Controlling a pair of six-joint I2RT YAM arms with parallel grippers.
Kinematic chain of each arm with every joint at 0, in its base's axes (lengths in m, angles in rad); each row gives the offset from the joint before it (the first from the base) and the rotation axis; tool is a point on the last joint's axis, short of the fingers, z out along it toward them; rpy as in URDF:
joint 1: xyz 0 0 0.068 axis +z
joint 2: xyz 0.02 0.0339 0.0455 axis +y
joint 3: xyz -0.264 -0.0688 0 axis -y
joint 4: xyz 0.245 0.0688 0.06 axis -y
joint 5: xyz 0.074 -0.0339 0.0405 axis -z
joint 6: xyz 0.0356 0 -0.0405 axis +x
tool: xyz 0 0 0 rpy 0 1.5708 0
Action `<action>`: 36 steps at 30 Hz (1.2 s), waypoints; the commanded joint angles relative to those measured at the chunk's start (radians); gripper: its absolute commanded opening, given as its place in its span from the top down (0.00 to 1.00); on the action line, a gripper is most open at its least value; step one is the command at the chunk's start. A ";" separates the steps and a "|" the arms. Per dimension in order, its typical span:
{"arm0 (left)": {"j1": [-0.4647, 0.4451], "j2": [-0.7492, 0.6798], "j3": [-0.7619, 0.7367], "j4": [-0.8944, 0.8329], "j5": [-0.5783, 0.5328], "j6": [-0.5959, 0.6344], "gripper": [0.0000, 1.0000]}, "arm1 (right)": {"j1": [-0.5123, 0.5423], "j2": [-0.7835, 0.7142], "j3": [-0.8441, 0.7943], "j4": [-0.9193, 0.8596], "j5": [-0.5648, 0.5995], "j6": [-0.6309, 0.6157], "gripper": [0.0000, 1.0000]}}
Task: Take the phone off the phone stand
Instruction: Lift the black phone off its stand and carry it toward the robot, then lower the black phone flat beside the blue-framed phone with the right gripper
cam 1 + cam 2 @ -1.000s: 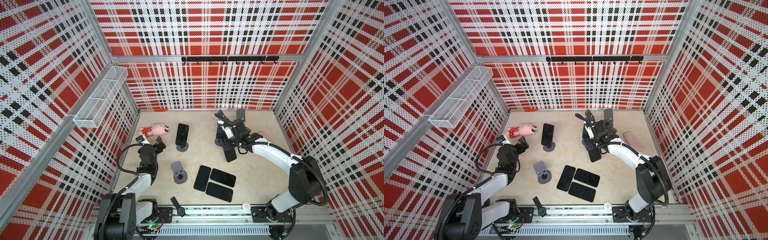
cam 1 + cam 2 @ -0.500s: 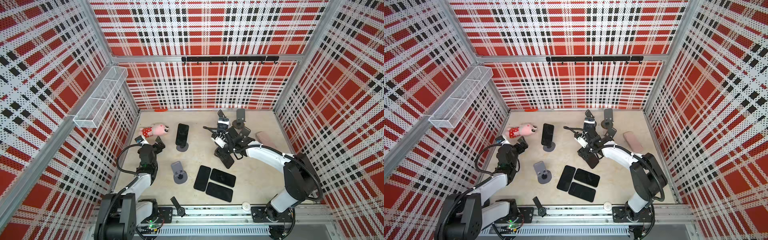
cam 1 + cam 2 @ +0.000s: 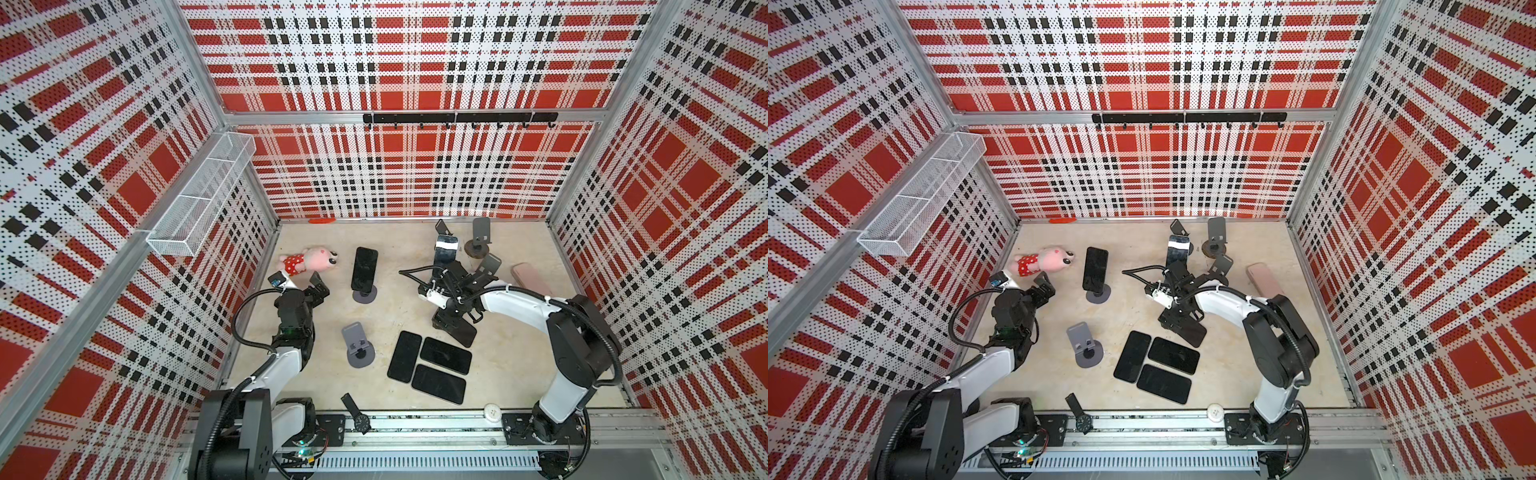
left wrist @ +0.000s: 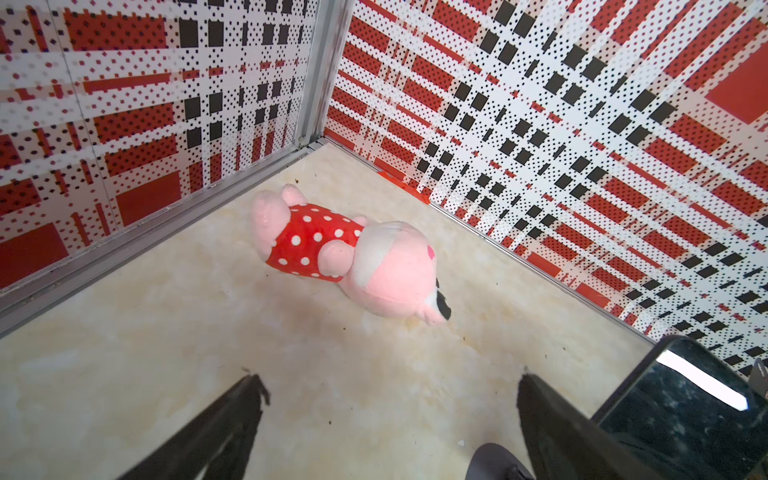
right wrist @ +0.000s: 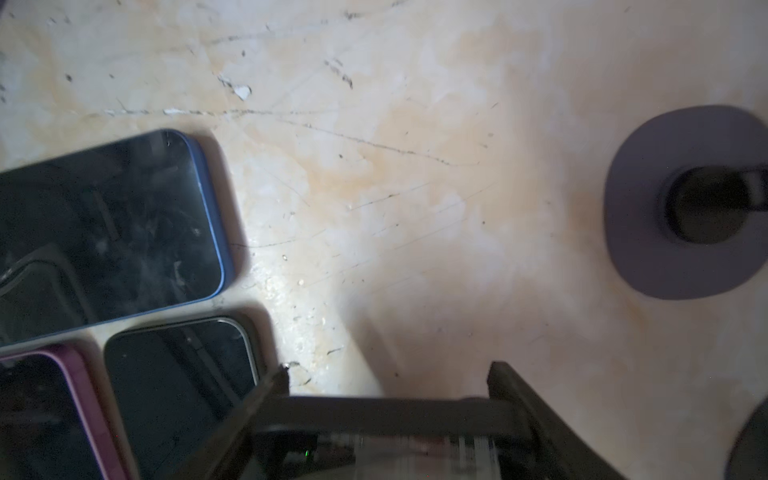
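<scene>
Now placing: my right gripper [image 3: 451, 320] clamps the phone [image 3: 464, 334] low, just beside the three flat phones [image 3: 444, 355]; next move calls for a level set-down, then release; left gripper [image 3: 318, 289] gapes empty

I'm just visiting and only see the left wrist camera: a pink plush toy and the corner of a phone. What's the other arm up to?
Observer: The right gripper is shut on a dark phone, beside a flat group.
Visitor: A group of what?
Observer: Three phones lying flat, screens up, side by side on the table.
Visitor: Any more standing up?
Observer: Yes, another phone stands upright farther back.
</scene>
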 commanded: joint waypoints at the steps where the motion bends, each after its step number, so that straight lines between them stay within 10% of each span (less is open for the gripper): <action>1: 0.015 -0.012 -0.014 0.001 -0.002 -0.009 0.02 | 0.005 0.034 0.025 -0.051 -0.012 -0.038 0.35; 36: 0.041 -0.023 -0.028 0.003 0.020 -0.026 0.02 | 0.065 0.214 0.143 -0.127 0.052 -0.099 0.26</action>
